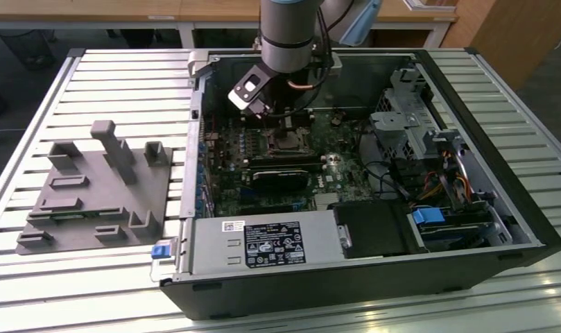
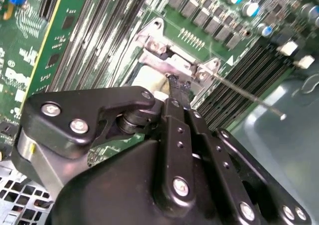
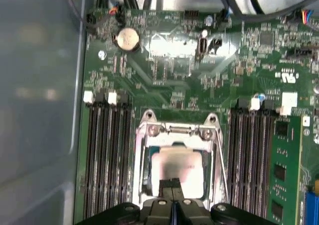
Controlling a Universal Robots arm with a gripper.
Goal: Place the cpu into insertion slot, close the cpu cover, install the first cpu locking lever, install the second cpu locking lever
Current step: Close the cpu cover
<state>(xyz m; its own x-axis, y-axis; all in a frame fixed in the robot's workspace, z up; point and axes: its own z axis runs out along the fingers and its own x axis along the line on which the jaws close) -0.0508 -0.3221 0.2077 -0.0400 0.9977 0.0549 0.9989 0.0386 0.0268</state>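
The cpu (image 3: 177, 166), a small square chip with a pale shiny top, lies in the socket on the green motherboard (image 3: 164, 75). Flat around it lies the cpu cover (image 3: 141, 160), a silvery frame. My gripper (image 3: 172, 187) is shut, its black fingertips (image 2: 178, 87) down at the cover's edge opposite the hinge (image 3: 179, 130), nothing held between them. A thin wire locking lever (image 2: 249, 95) sticks out sideways from the socket corner, and another runs along the cover's side (image 3: 222, 165). In the exterior view the gripper (image 1: 285, 126) hangs just over the socket (image 1: 286, 143).
The open computer case (image 1: 502, 201) lies on a slatted table (image 1: 95, 277). A black heatsink-like block (image 1: 280, 173) sits just beside the socket, and memory slots (image 3: 104, 160) flank it. A grey fixture (image 1: 95, 187) stands at the exterior view's left. The power supply (image 1: 252, 246) fills the case's near side.
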